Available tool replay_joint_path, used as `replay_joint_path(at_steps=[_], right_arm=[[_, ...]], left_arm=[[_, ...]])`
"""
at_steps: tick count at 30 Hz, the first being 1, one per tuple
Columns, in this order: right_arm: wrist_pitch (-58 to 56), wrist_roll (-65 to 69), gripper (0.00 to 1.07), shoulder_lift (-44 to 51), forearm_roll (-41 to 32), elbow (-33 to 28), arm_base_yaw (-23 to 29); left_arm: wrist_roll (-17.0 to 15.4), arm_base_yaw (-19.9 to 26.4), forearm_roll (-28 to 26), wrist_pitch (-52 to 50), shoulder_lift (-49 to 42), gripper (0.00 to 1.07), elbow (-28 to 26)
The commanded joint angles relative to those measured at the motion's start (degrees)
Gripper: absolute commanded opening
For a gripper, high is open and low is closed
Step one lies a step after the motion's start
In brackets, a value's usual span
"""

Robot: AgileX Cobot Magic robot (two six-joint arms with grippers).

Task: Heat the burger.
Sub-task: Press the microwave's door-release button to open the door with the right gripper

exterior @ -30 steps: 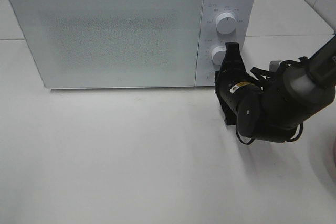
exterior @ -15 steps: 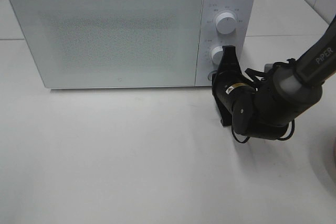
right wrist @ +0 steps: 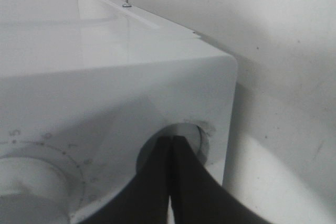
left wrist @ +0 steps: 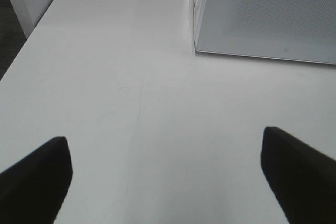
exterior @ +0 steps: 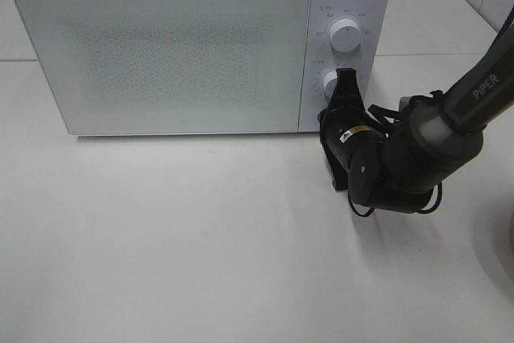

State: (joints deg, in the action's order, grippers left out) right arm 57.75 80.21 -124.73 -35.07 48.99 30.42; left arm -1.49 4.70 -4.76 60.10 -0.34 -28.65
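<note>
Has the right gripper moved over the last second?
Yes. The right gripper has slid left, now overlapping the microwave's lower knob; its jaws are shut at the round button.

The burger cannot be seen in any of the three views. The microwave (exterior: 185, 46), a white box with rounded corners, is stood on the white counter (exterior: 201, 238) with its front turned towards the high camera. Its door (exterior: 161, 58) is shut and flush; the pane is grey and finely speckled, and nothing can be made out behind it. On the control strip beside the door, an upper knob (exterior: 346, 36) and a lower knob (exterior: 330, 83) are mounted. Below them, a round recessed button (right wrist: 198, 139) is met by the pressed-together tips of the right end effector (right wrist: 171, 141); actual contact cannot be confirmed.
</note>
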Motion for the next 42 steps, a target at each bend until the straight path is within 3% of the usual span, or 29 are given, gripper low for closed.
replay_joint_path(at_steps=[1,8,18,33,42], right_arm=[[8.25,-0.11,0.0,0.46,1.55,3.9,-0.92],[10.77,-0.69,0.0,-2.18,0.74,9.0,-0.92],[8.82,-0.74,0.0,-1.95,1.32,8.42,-0.92],[-4.13,1.03,0.0,3.9,2.52,1.38,-0.69],[-10.89,0.92,0.0,9.11,7.16,-4.98,-0.69]], left_arm=[[-0.06,-0.17,0.06,-0.86,-1.15,0.9,0.06],[-0.06,-0.17,0.06,-0.86,-1.15,0.9,0.06],[-0.06,-0.17,0.06,-0.86,-1.15,0.9,0.06],[-0.06,-0.17,0.06,-0.86,-1.15,0.9,0.06],[-0.06,-0.17,0.06,-0.86,-1.15,0.9,0.06]])
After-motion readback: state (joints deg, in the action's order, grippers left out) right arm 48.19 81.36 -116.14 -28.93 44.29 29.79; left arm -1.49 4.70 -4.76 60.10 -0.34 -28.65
